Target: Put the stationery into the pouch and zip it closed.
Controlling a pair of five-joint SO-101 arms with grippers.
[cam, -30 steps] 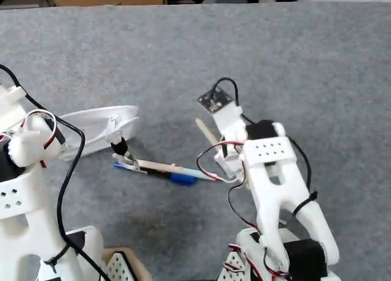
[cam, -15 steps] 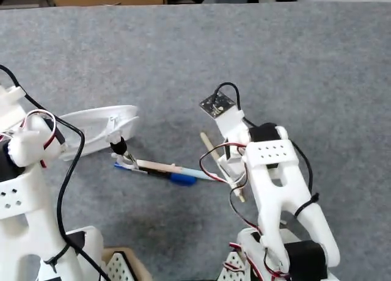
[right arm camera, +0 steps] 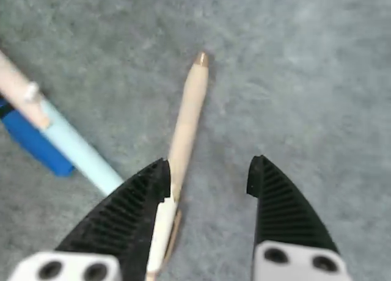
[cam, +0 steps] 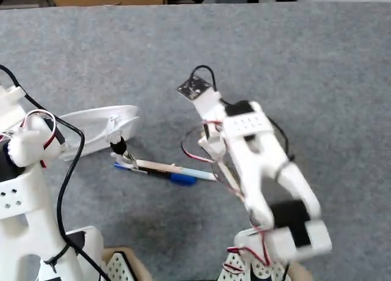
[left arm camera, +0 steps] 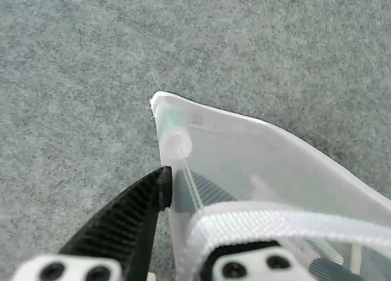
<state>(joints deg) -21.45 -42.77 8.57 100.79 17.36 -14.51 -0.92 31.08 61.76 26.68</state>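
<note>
Three pens lie loose on the grey felt table. The right gripper has its jaws apart, and a slim beige pen lies between them, close to the left one. The left gripper pinches the white translucent pouch by its edge, away from the blue pen.

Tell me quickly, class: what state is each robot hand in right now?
Left hand: closed on the white translucent mesh pouch.
Right hand: open, holding nothing; the slim beige pen lies between the fingers.
</note>
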